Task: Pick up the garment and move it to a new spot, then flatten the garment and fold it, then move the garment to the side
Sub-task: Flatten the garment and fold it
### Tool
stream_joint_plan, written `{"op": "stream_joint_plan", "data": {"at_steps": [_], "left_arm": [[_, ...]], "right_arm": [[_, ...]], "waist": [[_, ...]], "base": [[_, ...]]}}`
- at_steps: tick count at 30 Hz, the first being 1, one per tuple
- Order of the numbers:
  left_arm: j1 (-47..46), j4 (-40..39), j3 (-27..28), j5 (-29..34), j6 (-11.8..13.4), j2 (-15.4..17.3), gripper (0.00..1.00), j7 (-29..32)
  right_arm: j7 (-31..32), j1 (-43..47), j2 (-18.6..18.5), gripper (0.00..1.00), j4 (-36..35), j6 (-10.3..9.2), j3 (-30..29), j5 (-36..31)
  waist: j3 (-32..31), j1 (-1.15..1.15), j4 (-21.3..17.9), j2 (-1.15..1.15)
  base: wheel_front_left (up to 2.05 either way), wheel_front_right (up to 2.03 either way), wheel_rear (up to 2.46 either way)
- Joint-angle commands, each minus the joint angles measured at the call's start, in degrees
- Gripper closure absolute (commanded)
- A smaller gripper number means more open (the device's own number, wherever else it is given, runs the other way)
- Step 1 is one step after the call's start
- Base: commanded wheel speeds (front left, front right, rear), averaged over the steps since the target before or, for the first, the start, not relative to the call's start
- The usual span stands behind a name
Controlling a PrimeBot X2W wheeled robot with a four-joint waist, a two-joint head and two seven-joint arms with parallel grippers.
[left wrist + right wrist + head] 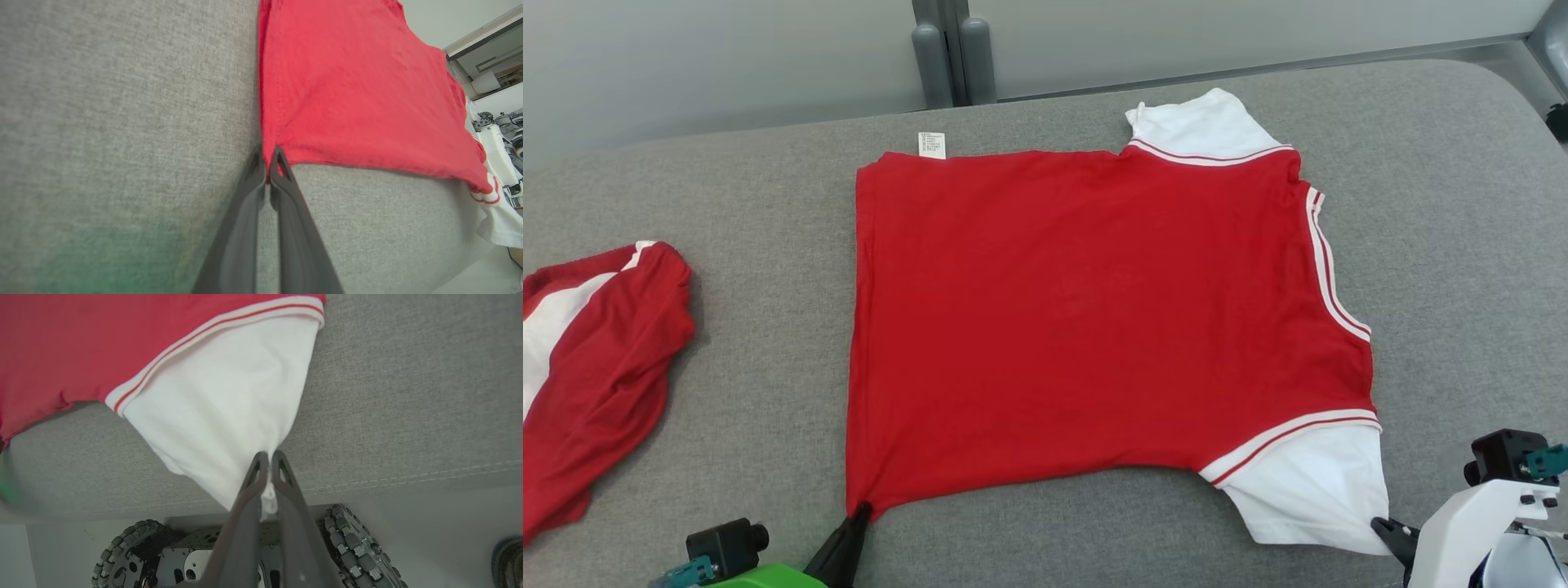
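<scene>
Black-fingered, our left tool (860, 513) pinches tight the near hem corner of the red knit shirt with white sleeves (1086, 318). Our right tool (1382, 527) is clamped on its near sleeve. The shirt lies spread on the grey fabric-covered counter (735, 188), with a crumpled red-and-white garment (596, 359) to its left.

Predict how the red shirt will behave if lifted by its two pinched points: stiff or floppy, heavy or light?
Probably floppy: the red shirt puckers where the left gripper and right gripper pinch it, so its middle would likely sag. Likely light: the thin fabric lies flat on the grey cushion. It may drag, since the weave looks coarse.
</scene>
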Motion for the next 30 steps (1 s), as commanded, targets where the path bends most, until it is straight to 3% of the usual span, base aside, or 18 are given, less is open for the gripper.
{"op": "stream_joint_plan", "data": {"at_steps": [1,14,22,30], "left_arm": [[1.8,0.0,-0.3,-0.9,-0.1,0.7,1.00,0.7],[-4.5,-9.9,-0.9,-2.9,-0.1,1.0,1.00,-0.1],[-12.5,-7.1,-0.9,-1.6,1.4,-0.4,1.00,1.6],[-20.1,0.9,-0.9,0.7,3.2,-3.4,1.00,0.3]], "right_arm": [[-0.2,-0.2,0.1,1.00,-0.6,0.00,-0.3,-0.3],[-7.4,-13.5,-1.7,1.00,-1.0,0.00,0.7,2.7],[-12.1,-26.0,-5.1,1.00,9.8,0.00,3.8,3.6],[-22.3,-36.1,-9.2,1.00,21.2,0.00,8.5,1.4]], "waist": [[0.1,0.00,0.1,0.00],[1.1,0.00,1.5,0.00],[3.4,0.00,1.9,0.00],[6.2,0.00,2.6,0.00]], "base": [[0.00,0.00,0.00],[0.00,0.00,0.00],[0.00,0.00,0.00],[0.00,0.00,0.00]]}}
